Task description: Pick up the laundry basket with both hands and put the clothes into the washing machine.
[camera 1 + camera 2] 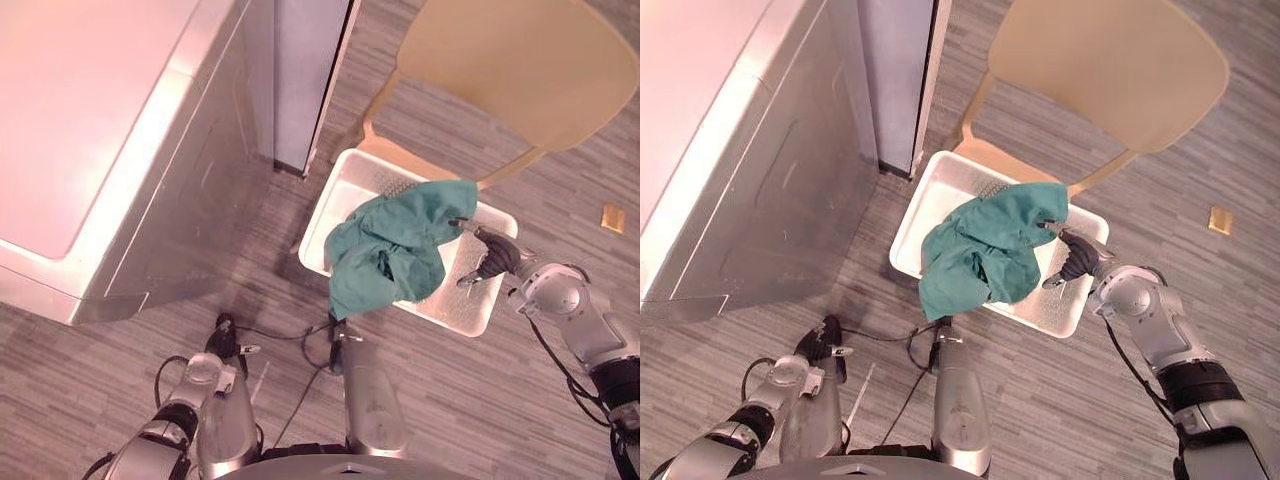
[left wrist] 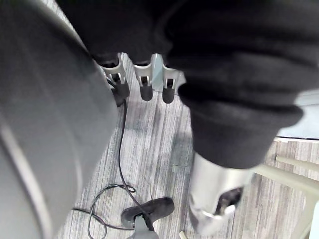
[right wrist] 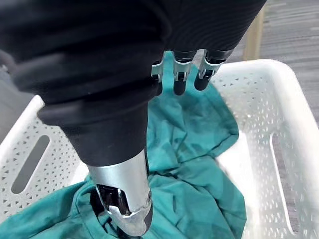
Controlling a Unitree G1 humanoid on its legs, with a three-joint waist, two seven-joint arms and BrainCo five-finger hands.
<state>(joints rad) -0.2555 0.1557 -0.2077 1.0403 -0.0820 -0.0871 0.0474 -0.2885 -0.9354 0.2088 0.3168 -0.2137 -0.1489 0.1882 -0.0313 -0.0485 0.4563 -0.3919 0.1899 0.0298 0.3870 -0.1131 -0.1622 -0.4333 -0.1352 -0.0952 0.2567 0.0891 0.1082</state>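
**Item:** laundry basket [image 1: 466,302], white, perforated. Count: one. It sits on the chair's seat, long axis running about 10 o'clock to 4 o'clock.
**Contents:** teal clothes [image 1: 395,245], apparently one piece, spilling over the 7 o'clock rim.
**Right hand** [image 1: 495,258]: one, fingers spread and grasping nothing, over the basket's 4 o'clock end. It is the nearer hand.
**Left hand** [image 2: 145,87]: one, fingers relaxed and empty, well apart from the basket, which lies at its 1 o'clock.
**Washing machine** [image 1: 110,150]: one, at the basket's 10 o'clock.
**Chair** [image 1: 510,60]: one, its back at the basket's 1 o'clock.
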